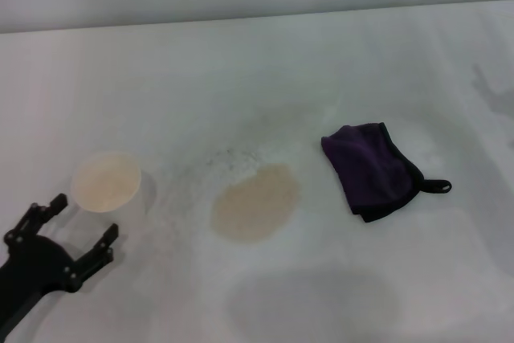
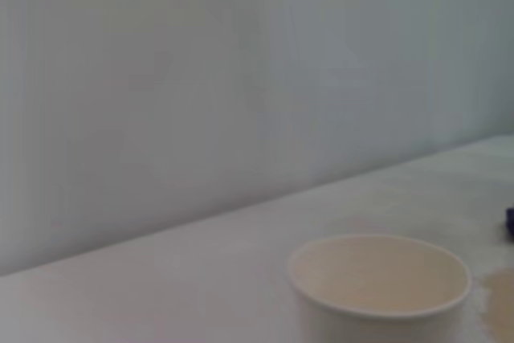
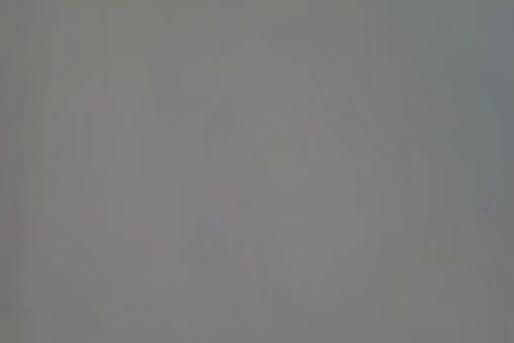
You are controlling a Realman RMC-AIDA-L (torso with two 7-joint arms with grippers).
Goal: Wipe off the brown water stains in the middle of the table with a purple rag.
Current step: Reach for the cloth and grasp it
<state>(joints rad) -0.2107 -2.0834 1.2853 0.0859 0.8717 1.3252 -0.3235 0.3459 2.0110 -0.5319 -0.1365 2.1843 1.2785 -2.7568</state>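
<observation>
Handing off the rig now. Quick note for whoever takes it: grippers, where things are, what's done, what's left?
Left gripper: open, empty, low at the near left by the paper cup.
Right gripper: not in view.
Purple rag: folded flat on the table, right of the brown water stains, apart from them, untouched.
Done: nothing; stain intact.
Left: grasp rag, wipe stain.

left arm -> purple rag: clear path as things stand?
Probably not directly. The left gripper sits open at the table's near-left, with the paper cup and brown water stains between it and the purple rag; it would have to pass over both.
</observation>
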